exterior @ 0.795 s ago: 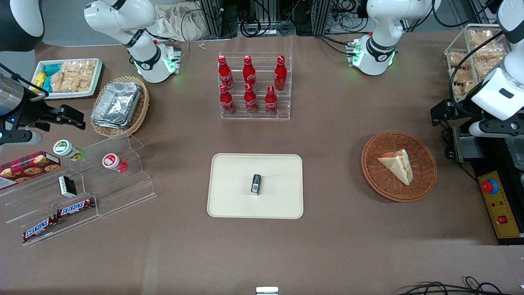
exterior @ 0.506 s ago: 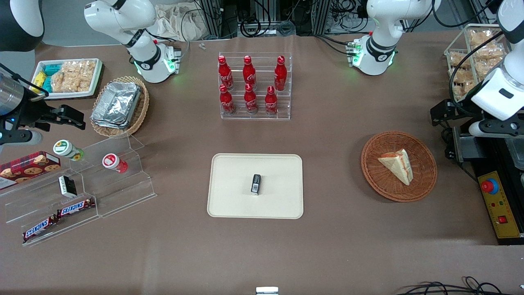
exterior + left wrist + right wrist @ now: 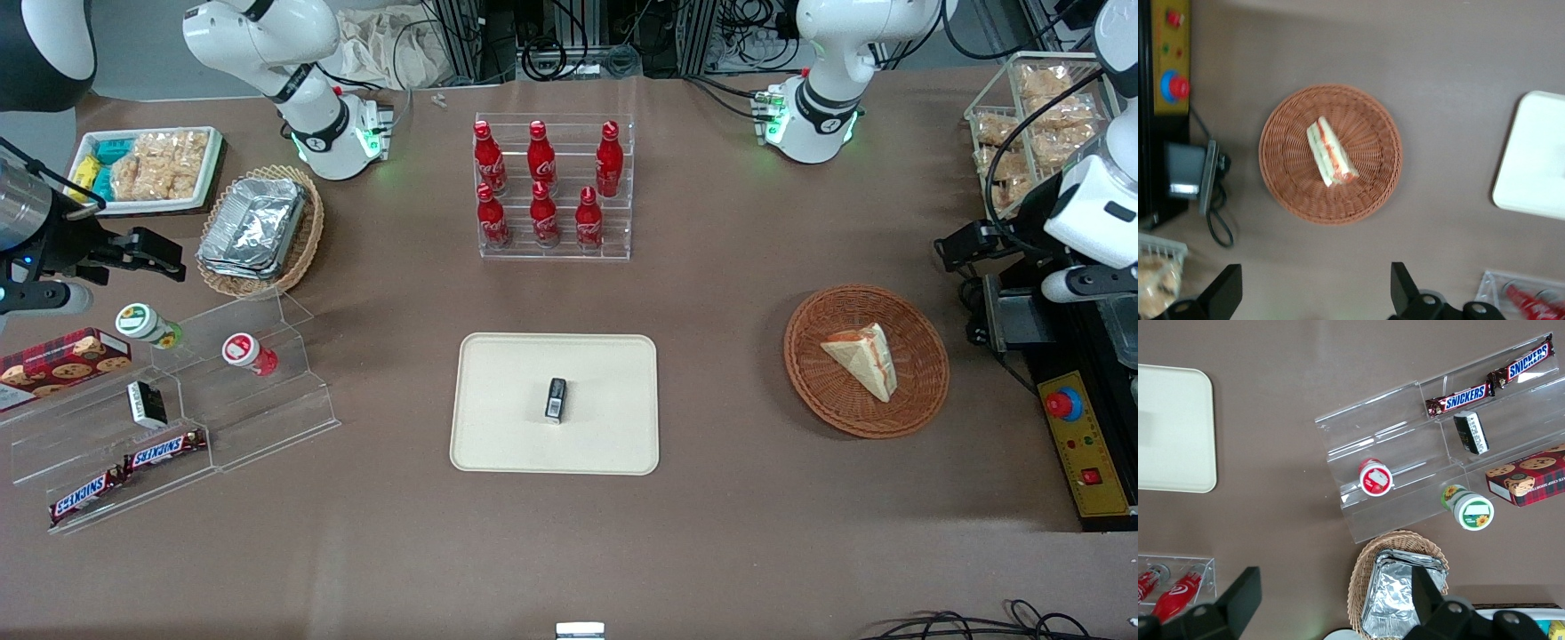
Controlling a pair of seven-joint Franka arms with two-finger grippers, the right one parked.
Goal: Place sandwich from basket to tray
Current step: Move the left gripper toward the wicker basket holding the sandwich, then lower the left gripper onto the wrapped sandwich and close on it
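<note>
Gripper (image 3: 1313,293) shifted, above basket (image 3: 1295,193) edge

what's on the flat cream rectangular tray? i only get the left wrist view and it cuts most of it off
observer: one small black rectangular packet lies near the middle of the flat cream rectangular tray.
operator: ok, am i over the pick spot yet
observer: not yet. in the front view the open tool hangs just off the rim of the round reddish-brown wicker basket, farther from the front camera than the basket and toward the working arm's end of the table.
operator: anything tall near the drop
observer: a clear acrylic rack of six red bottles stands farther from the front camera than the tray, apart from it.
</note>
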